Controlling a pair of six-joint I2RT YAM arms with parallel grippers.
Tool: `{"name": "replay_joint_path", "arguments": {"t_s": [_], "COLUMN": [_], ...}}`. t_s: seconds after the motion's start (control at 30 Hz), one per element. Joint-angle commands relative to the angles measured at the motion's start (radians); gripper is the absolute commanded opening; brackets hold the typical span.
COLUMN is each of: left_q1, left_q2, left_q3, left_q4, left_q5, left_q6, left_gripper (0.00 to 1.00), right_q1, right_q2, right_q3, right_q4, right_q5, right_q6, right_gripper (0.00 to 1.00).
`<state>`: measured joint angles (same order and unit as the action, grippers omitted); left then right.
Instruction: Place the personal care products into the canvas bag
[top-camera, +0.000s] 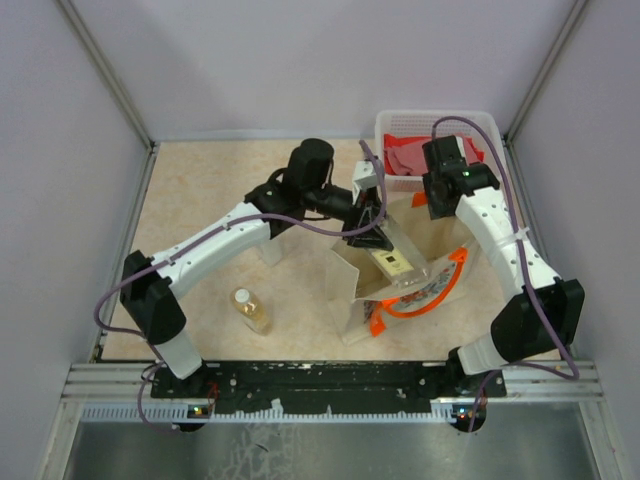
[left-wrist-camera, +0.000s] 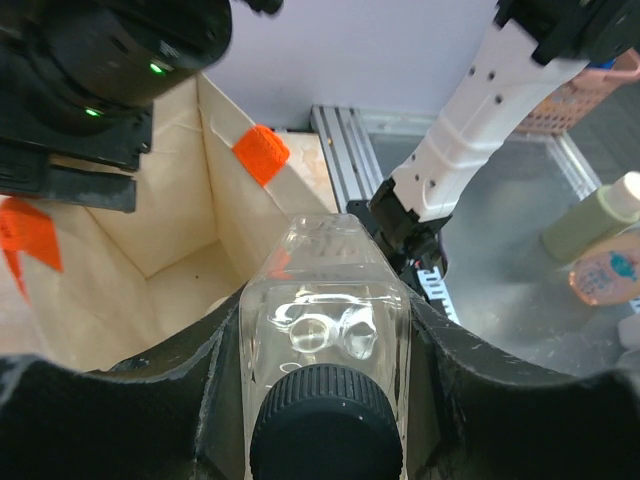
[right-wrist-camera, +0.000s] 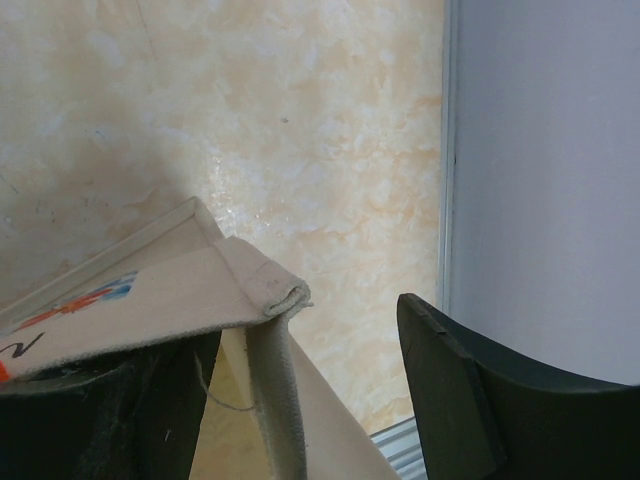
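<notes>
**Clear bottle poised over propped-open tote**

At left, the amber-liquid bottle (top-camera: 251, 310) sits on the table (top-camera: 200, 190), well apart from the bag and not yet packed. Toward centre, the left gripper (top-camera: 371, 238) is clamped on the clear bottle (left-wrist-camera: 325, 300), dark cap toward the wrist. It holds the bottle above the mouth of the canvas bag (top-camera: 432, 245), apparently lined up for a drop inside. On the right, the right gripper (right-wrist-camera: 310, 340) has its fingers spread. The bag's hemmed rim lies against one finger and clear of the other, seemingly bracing the mouth open for its partner. The lattice basket (top-camera: 440, 120) stands behind, uninvolved.
</notes>
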<state>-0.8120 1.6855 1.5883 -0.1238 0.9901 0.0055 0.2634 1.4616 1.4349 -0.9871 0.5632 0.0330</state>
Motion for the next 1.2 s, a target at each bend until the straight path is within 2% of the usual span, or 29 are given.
{"name": "replay_joint_path", "arguments": {"t_s": [0.0, 0.2, 0.33, 0.43, 0.63, 1.0, 1.17], "left_q1": [-0.022, -0.048, -0.082, -0.105, -0.144, -0.273, -0.291], "left_q2": [0.022, 0.035, 0.066, 0.068, 0.06, 0.163, 0.189], "left_q3": [0.119, 0.15, 0.196, 0.202, 0.184, 0.19, 0.165], "left_q4": [-0.152, -0.32, -0.44, -0.47, -0.482, -0.535, -0.529], "left_q5": [-0.124, -0.315, -0.503, -0.584, -0.644, -0.67, -0.687], "left_q6": [0.219, 0.354, 0.448, 0.497, 0.544, 0.585, 0.594], "left_gripper": [0.0, 0.0, 0.0, 0.0, 0.0, 0.0, 0.0], "right_q1": [-0.01, -0.009, -0.009, -0.009, -0.009, -0.009, -0.009], "right_q2": [-0.037, -0.066, -0.084, -0.098, -0.11, -0.104, -0.103], "right_q3": [0.037, 0.016, -0.005, -0.02, -0.034, -0.031, -0.034], "right_q4": [0.017, 0.012, 0.009, 0.008, 0.011, 0.021, 0.024], "right_q5": [0.008, 0.008, 0.011, 0.017, 0.019, 0.011, 0.011], "right_q6": [-0.015, -0.021, -0.025, -0.031, -0.034, -0.039, -0.041], "right_gripper": [0.71, 0.71, 0.71, 0.71, 0.71, 0.71, 0.71]}}
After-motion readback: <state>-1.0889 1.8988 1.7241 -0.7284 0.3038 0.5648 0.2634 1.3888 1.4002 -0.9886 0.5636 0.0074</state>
